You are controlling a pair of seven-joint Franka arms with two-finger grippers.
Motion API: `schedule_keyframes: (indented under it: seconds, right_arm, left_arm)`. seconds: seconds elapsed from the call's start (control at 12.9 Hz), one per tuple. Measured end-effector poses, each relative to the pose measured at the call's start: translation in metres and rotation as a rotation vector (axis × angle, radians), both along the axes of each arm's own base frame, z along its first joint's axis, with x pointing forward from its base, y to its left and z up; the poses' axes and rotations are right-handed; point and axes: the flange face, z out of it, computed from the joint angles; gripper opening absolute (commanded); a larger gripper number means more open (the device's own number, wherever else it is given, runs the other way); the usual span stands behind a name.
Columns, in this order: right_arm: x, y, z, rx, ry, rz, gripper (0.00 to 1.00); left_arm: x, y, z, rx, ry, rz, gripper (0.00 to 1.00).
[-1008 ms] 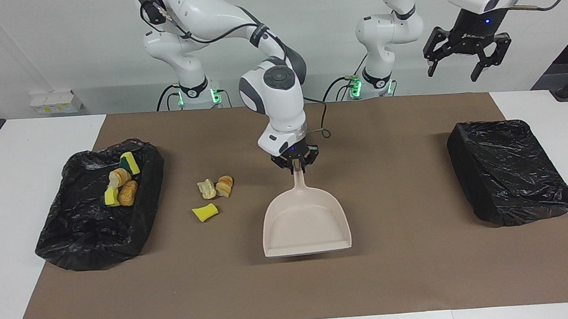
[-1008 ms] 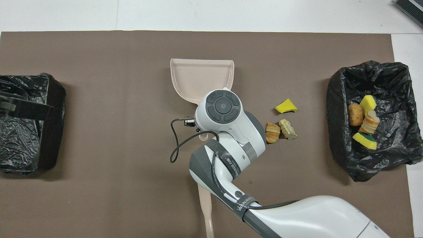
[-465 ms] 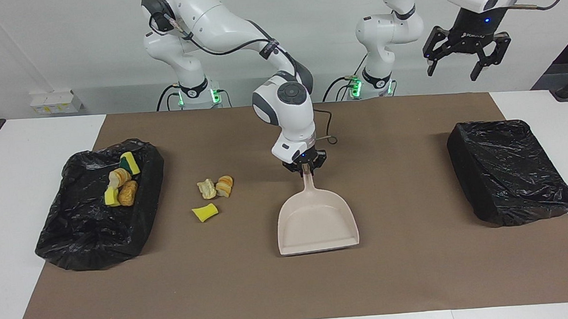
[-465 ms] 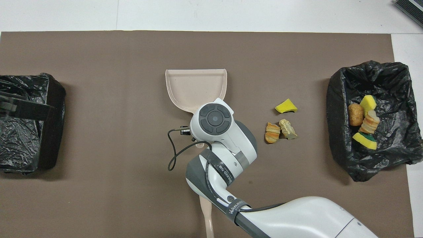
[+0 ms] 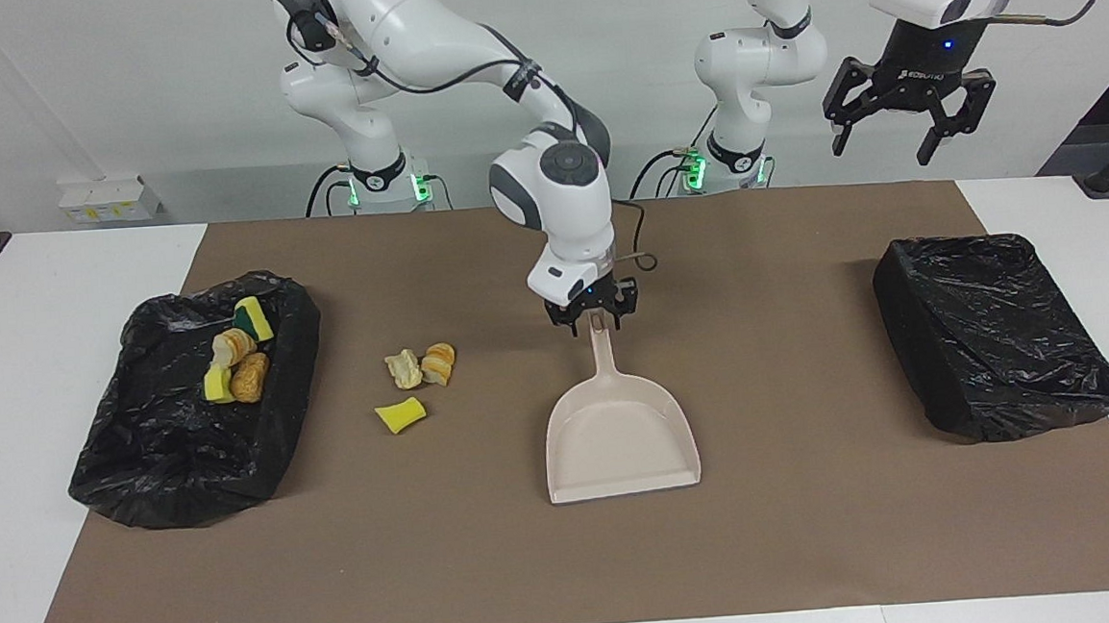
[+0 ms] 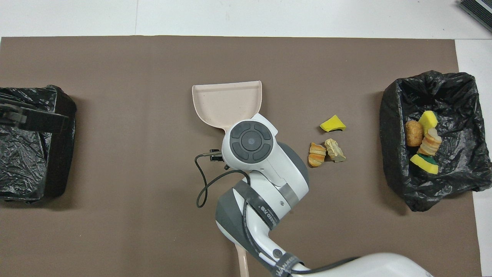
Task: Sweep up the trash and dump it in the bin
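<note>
Setting-down of the dustpan (image 5: 620,437); the pan lies flat on the brown mat (image 5: 799,528) at the middle of the counter (image 5: 2,403), mouth turned away from the robots; my right end effector (image 5: 594,317) sits at the tip of the handle (image 5: 601,352), spread, straddling it rather than pinching it. The left end effector (image 5: 903,107) is also spread and waits high over the left arm's end of the counter. Of the trash, three loose bits (image 5: 414,383) lie on the mat beside the pan, toward the right arm's end; four more rest inside the open bin (image 5: 112,473); a second bin (image 5: 999,342) stands at the left arm's end. To finish well, I judge, I should rise straight up off the handle; any sideways drag would swing the light pan.
</note>
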Motion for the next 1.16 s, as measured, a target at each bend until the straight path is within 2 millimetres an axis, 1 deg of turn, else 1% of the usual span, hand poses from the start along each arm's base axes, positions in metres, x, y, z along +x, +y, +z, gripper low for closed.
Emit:
schedule_keyframes:
  seconds: [0.08, 0.16, 0.23, 0.31, 0.47, 0.54, 0.62, 0.7, 0.85, 1.01, 1.09, 1.16]
  right_arm:
    - [-0.012, -0.003, 0.019, -0.008, 0.014, -0.002, 1.00]
    - [-0.029, -0.005, 0.032, -0.008, 0.036, -0.001, 1.00]
    - [-0.051, -0.002, 0.037, -0.016, 0.050, 0.014, 1.00]
    - [-0.077, 0.003, 0.035, -0.023, 0.069, 0.035, 1.00]
    - [-0.128, 0.010, 0.022, -0.024, 0.129, 0.068, 1.00]
    - [-0.152, 0.010, 0.015, -0.030, 0.155, 0.095, 1.00]
    - [-0.173, 0.007, 0.008, -0.029, 0.178, 0.124, 1.00]
    - [-0.188, 0.001, 0.002, -0.014, 0.202, 0.150, 1.00]
    - [-0.212, -0.011, -0.017, 0.008, 0.238, 0.203, 1.00]
    - [-0.232, -0.011, -0.042, 0.015, 0.235, 0.221, 1.00]
    - [-0.241, -0.012, -0.053, 0.005, 0.241, 0.231, 1.00]
    - [-0.246, -0.013, -0.059, -0.001, 0.245, 0.236, 1.00]
  left_arm:
    - [0.003, -0.003, -0.004, -0.001, -0.004, -0.005, 1.00]
    - [0.007, -0.010, -0.010, -0.005, -0.013, -0.015, 1.00]
    - [0.011, -0.022, -0.019, -0.010, -0.024, -0.024, 1.00]
    - [0.016, -0.039, -0.033, -0.016, -0.031, -0.029, 1.00]
    - [0.020, -0.083, -0.069, -0.031, -0.025, -0.027, 1.00]
    - [0.023, -0.107, -0.088, -0.040, -0.019, -0.014, 1.00]
    - [0.026, -0.129, -0.108, -0.048, -0.011, -0.003, 1.00]
    - [0.028, -0.148, -0.129, -0.054, -0.002, 0.003, 1.00]
    - [0.032, -0.179, -0.170, -0.059, 0.006, 0.021, 1.00]
    - [0.031, -0.202, -0.204, -0.015, 0.007, 0.026, 1.00]
    - [0.029, -0.220, -0.224, 0.000, 0.004, 0.039, 1.00]
    - [0.027, -0.237, -0.241, -0.004, -0.004, 0.057, 1.00]
